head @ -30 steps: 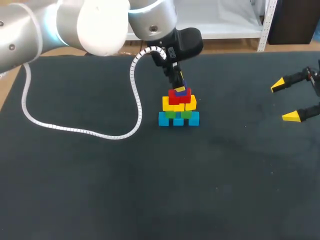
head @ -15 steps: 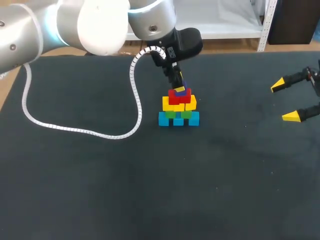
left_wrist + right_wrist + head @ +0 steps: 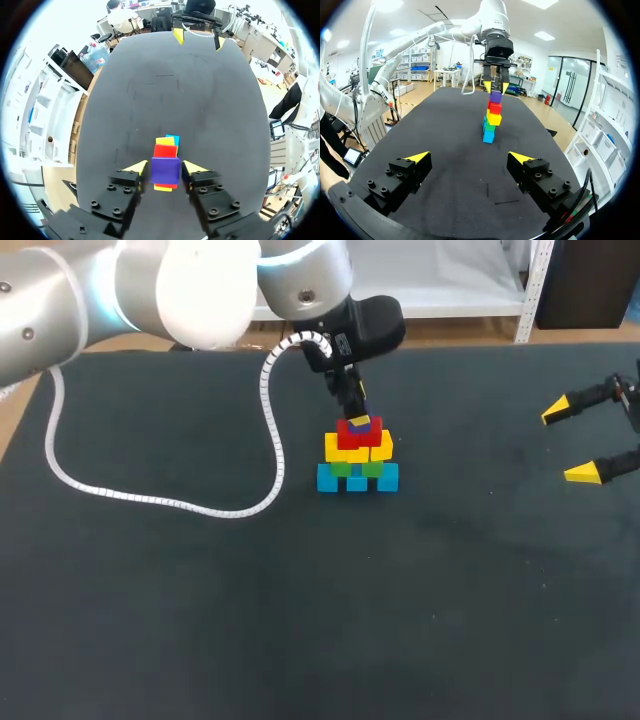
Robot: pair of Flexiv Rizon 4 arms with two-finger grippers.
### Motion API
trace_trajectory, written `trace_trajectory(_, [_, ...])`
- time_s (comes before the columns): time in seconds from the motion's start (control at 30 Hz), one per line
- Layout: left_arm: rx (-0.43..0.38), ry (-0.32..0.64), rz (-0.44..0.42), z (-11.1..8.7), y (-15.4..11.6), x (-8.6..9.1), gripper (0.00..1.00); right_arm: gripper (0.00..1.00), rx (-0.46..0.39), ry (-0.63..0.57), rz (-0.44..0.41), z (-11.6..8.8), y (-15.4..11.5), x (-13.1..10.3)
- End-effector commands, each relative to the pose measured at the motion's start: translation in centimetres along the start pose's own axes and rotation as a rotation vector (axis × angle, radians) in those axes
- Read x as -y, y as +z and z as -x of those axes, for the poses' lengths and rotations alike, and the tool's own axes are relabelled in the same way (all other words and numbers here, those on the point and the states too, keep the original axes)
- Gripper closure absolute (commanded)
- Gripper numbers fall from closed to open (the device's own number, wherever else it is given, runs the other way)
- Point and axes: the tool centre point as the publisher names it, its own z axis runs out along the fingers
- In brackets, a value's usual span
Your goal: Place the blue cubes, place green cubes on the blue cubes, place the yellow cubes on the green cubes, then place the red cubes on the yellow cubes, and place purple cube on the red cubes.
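Opened a little since a second ago: left gripper point(image 3: 356, 417), with the purple cube point(image 3: 165, 171) being let go on the stack; everything else is unchanged.

Left gripper: held over the stack near the middle of the table point(image 3: 300, 620). The purple cube is loose between its fingers, as seen in the left wrist view.

Purple cube: set on top of the red cubes point(image 3: 358, 433), at the peak of the stack.

Stack: blue cubes point(image 3: 357, 480) are laid in a row on the table, green cubes point(image 3: 343, 468) on them, yellow cubes point(image 3: 357, 450) on the green, red cubes on the yellow. Each layer but the yellow is seen to be narrower than the one beneath.

Right gripper point(image 3: 568, 442): kept at the table's right side, well apart from the stack. Its fingers are spread wide, and nothing is held between them.

Cable point(image 3: 160, 500): white, coiled, hung in a loop over the table left of the stack and led up to the left arm.
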Motion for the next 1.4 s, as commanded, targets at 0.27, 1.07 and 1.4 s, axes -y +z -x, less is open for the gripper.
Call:
trace_trajectory(0.27, [-0.003, 0.004, -0.011, 0.2, -0.1, -0.5, 0.00, 0.00, 0.001, -0.001, 0.000, 0.0, 0.0, 0.0])
trace_trajectory(1.07, [0.192, 0.045, 0.093, -12.8, -7.5, -0.7, 0.00, 0.00, 0.001, -0.001, 0.000, 0.0, 0.0, 0.0])
trace_trajectory(1.4, [0.237, 0.054, 0.096, -17.8, -8.6, -1.2, 0.00, 0.00, 0.001, -0.001, 0.000, 0.0, 0.0, 0.0])
